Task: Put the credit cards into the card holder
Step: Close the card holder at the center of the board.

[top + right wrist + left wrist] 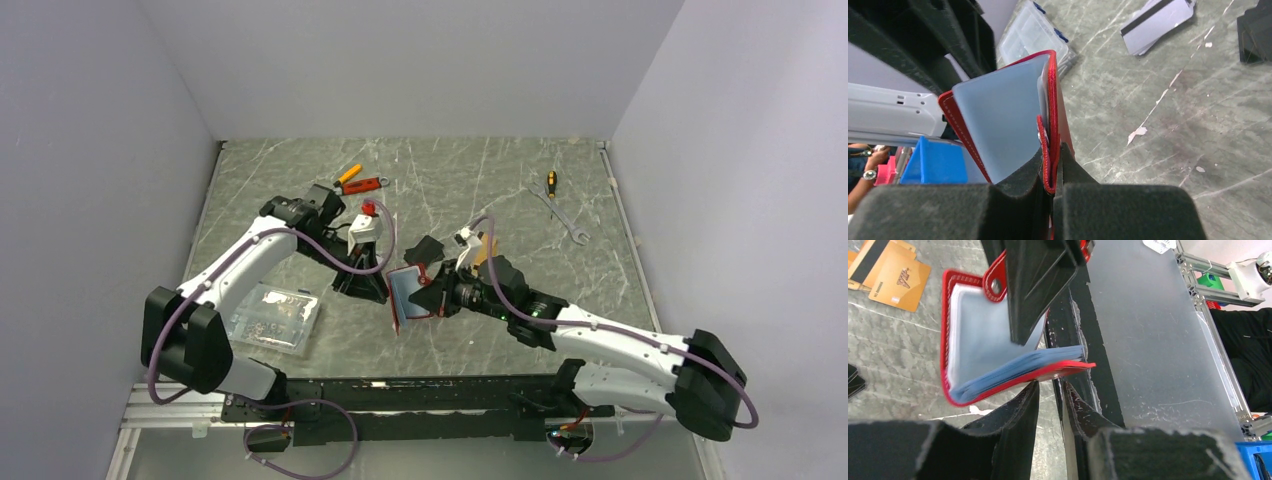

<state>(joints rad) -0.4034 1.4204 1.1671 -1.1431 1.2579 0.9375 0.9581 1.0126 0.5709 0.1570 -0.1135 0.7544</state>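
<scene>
card holder (pixel 412 290) is held open and tilted up at mid-bench, between the two arms; all three views show both arms meeting at it. right pincer (pixel 1050 170) is seen clamped on the red cover with the snap tab, bluish lining turned to its camera. left pincer (pixel 1050 390): fingers drawn near together, tips at the lower cover's edge; whether anything is gripped cannot be told. orange-gold credit cards (pixel 890 270) are shown flat on the bench (pixel 1198 125) by the left wrist and top views. silver-white cards (pixel 1158 22), dark-striped, are shown by the right wrist view only.
</scene>
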